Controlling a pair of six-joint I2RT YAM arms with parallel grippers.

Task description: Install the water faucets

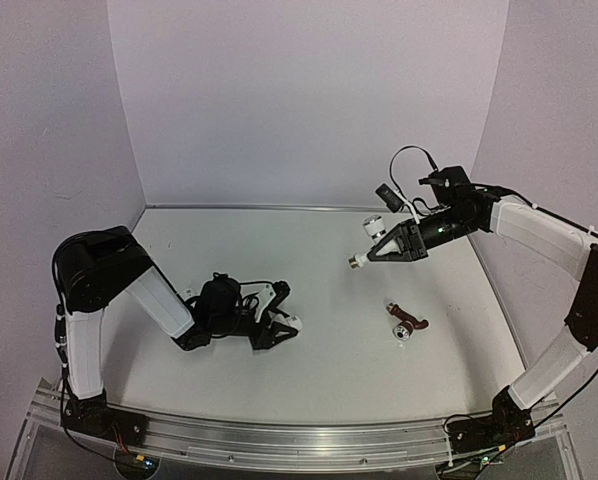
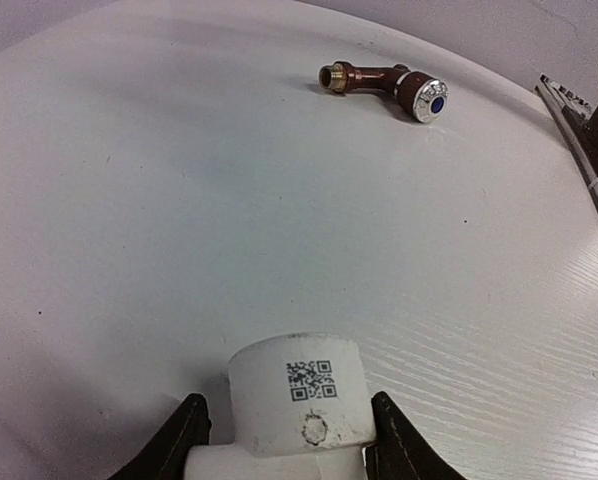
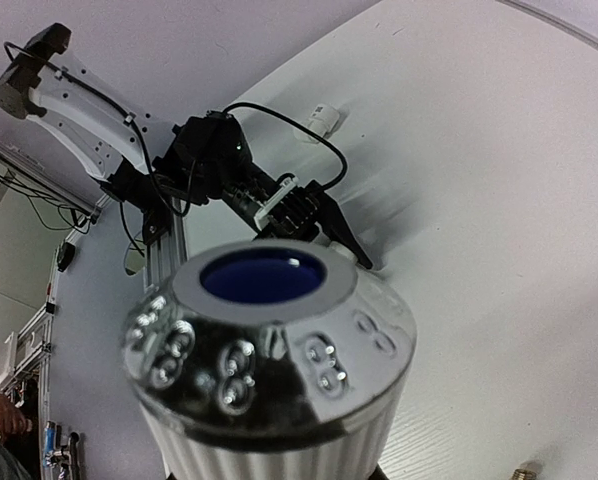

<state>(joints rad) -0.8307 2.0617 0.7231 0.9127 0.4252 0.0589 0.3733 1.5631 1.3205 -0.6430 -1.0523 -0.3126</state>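
**Right arm.** The right jaws are narrow and closed on the white faucet (image 1: 371,241), which they hold raised above the bench (image 1: 329,385) toward its far right side. The brass-coloured threaded end points down and to the left, and the round knob is uppermost. In the right wrist view the silvery knob with its blue centre (image 3: 264,345) fills the lower middle of the frame, so the fingers themselves cannot be seen there.

**Left arm.** The left arm lies low over the near left part of the bench. Its jaws are narrow, with one dark finger (image 2: 182,442) on each side of the white elbow fitting (image 2: 299,398). The fitting stands on the bench with its printed code square facing the camera. The right-hand finger lies against the fitting wall. Whether both fingers press on it cannot be told.

**Second faucet.** A brown faucet (image 1: 406,322) lies on its side on the bench, right of centre (brass thread at one end, blue-centred knob at the other). It is well apart from both sets of jaws.
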